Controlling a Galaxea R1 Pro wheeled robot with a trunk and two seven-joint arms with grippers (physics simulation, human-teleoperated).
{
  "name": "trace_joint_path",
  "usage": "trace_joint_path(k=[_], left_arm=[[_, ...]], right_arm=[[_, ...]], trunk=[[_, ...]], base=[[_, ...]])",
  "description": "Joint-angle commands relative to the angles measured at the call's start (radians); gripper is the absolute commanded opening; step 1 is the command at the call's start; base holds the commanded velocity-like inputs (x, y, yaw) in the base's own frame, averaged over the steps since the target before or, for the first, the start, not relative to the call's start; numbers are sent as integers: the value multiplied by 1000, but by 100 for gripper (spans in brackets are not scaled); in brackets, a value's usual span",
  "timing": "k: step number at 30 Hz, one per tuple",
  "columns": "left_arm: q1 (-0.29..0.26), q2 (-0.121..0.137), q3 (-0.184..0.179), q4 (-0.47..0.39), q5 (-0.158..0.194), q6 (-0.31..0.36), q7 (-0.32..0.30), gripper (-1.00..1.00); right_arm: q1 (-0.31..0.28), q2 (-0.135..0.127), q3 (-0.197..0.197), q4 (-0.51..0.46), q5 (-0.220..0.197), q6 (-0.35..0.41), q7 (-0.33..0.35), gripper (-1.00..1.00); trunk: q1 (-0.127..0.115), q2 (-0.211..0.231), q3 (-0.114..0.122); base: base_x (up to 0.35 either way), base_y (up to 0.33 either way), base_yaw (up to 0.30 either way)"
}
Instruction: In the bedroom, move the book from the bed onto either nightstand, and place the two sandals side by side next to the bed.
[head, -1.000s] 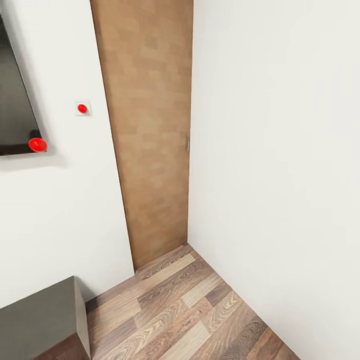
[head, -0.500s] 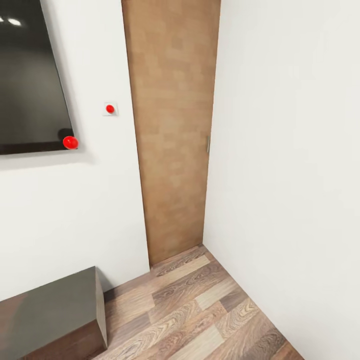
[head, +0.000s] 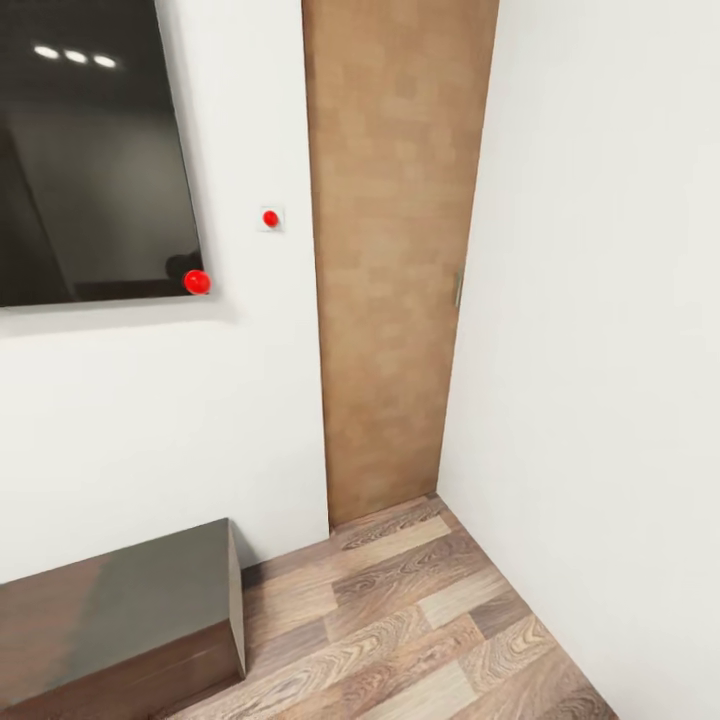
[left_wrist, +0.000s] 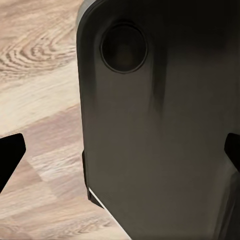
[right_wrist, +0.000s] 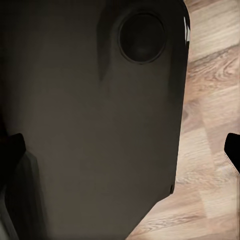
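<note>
Left pincer (left_wrist: 120, 150): two black fingertips show at opposite edges of the left wrist view, set wide apart, nothing between them but the dark body beyond; it stands open.
Right pincer (right_wrist: 120, 145): the same in the right wrist view, black tips at the two edges, spread apart and empty; open.
Dark body (left_wrist: 160, 125): a smooth grey-black casing with a round recess, close before the left wrist camera; the right wrist view shows a like casing (right_wrist: 95, 115). What part it is, I cannot tell.
Floor (head: 420, 620): brown wood planks with strong grain, seen past the casings in both wrist views and at the bottom of the head view.
Cabinet (head: 110, 610): low, dark reddish-brown, glossy flat top, at the lower left of the head view, set against the white wall (head: 150, 430). Whether it is a nightstand or the dresser I cannot tell.
Door (head: 395, 250): tall light-brown panel in the room's corner, a small metal handle on its right edge.
Right wall (head: 610, 300): plain white, meeting the door at the corner.
Screen (head: 90, 160): dark glossy panel on the wall above the cabinet, reflecting three ceiling lights; a red ball (head: 197, 282) at its lower right corner.
Switch plate (head: 270, 218): small white square with a red dot, between screen and door.
Writing: none readable.
Task's things: the bedroom's floor and walls are in view.
</note>
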Motion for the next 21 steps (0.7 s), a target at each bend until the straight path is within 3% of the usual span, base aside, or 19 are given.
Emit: trace_joint_path(k=[1,21], left_arm=[[-1,0,-1,0,0,0,0,100],[-1,0,0,0,1,0,0,100]], right_arm=[[0,0,-1,0,0,0,0,100],[0,1,1,-1,0,-1,0,100]], trunk=[[0,0,-1],[0,0,-1]], base=[[0,0,246],[0,0,246]])
